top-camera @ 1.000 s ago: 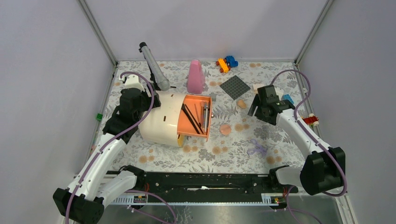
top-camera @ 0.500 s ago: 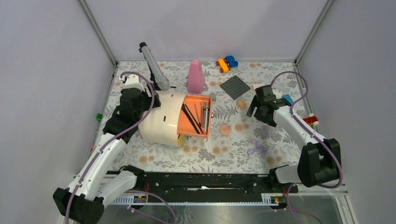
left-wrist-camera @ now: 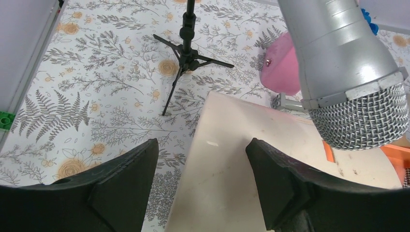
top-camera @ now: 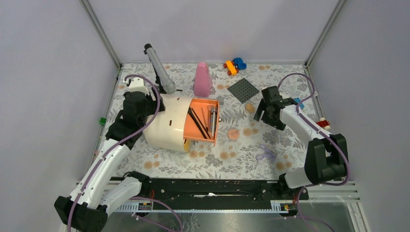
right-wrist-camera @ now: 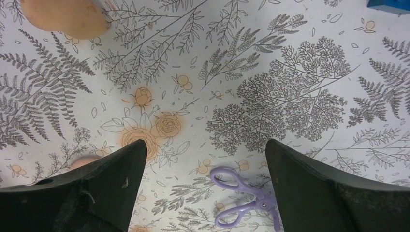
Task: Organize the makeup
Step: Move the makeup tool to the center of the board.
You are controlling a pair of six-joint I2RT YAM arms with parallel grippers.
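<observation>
Right wrist view: open floral table (right-wrist-camera: 290,72) is framed by the spread right pincer (right-wrist-camera: 203,150); peach egg-shaped sponge (right-wrist-camera: 63,17) is seen upper-left, apart.

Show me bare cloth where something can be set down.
Free: the near strip between the cream case and the purple scissors. Crowded: the back, around the pink bottle, grey plate and toy bricks.

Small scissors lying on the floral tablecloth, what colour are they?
Pale purple; the small plastic scissors show best in the right wrist view.
</observation>
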